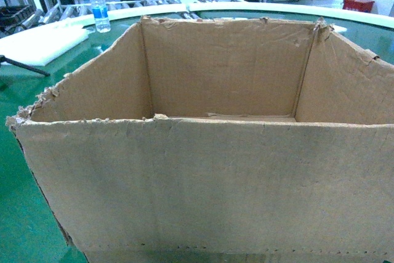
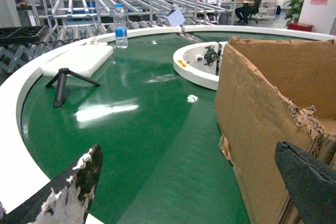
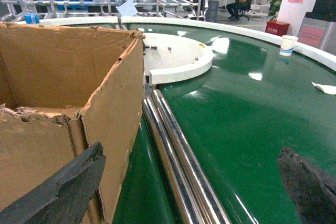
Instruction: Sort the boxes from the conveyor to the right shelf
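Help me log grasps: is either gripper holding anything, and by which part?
Nothing is clamped. The left gripper and right gripper are open, one finger of each beside a torn corner of the box; contact cannot be told.

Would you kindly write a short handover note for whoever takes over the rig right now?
Left gripper: open, jaws still short of the cardboard box, in front of its left front corner.
Right gripper: open, jaws still short of the box, in front of its right front corner.
Box: upright, empty, on the green conveyor directly before the robot.
Done: arms positioned at both sides.
Left: advance and close the jaws, lift, carry to the right shelf, which is not identifiable in these views.
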Controlling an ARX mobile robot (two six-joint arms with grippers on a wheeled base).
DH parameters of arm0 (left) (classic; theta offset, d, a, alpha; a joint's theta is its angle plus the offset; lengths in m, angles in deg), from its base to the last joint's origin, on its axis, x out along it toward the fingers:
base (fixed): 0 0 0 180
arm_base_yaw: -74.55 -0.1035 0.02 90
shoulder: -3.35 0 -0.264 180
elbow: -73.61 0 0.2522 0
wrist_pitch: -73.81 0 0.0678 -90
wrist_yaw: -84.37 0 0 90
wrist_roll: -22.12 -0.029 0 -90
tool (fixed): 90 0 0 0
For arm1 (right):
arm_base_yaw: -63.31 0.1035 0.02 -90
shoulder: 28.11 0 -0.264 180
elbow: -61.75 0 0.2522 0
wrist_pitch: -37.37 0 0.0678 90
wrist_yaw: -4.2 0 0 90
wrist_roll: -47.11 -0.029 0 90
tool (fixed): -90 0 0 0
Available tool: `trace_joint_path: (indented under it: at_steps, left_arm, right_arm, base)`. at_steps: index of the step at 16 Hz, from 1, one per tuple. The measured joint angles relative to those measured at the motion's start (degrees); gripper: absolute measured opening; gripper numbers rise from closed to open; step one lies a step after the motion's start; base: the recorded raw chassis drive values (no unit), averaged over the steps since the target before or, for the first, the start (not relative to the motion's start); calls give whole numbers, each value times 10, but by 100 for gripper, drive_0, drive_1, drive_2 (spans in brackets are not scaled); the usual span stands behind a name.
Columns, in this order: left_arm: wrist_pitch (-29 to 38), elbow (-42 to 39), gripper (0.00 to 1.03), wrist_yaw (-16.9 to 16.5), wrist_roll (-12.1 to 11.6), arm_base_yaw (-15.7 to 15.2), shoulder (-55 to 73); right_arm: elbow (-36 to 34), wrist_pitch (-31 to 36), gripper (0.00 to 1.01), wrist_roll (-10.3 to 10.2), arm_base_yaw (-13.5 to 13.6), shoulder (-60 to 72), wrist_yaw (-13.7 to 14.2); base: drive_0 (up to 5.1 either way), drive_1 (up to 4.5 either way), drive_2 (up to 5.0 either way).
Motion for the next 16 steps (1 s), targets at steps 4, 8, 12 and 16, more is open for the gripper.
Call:
trace_joint_path:
  at_steps: [4,8,12,16]
  left_arm:
    - [0,0,98,0,0,0,0]
    - [1,0,98,-25,10,-37,1]
    - [155,26,98,-36,29,-26,164]
    - [287,156,98,-4,44,53,405]
  right_arm:
    - [0,0,98,0,0,0,0]
    - [0,26,98,-14,-33,8,-33]
    - [35,188,98,-15,-5,193,-23]
    - [161,280,98,-7,54,451,9]
  base:
    - [0,0,0]
    - [0,0,0]
    - [0,0,0]
    - [0,0,0]
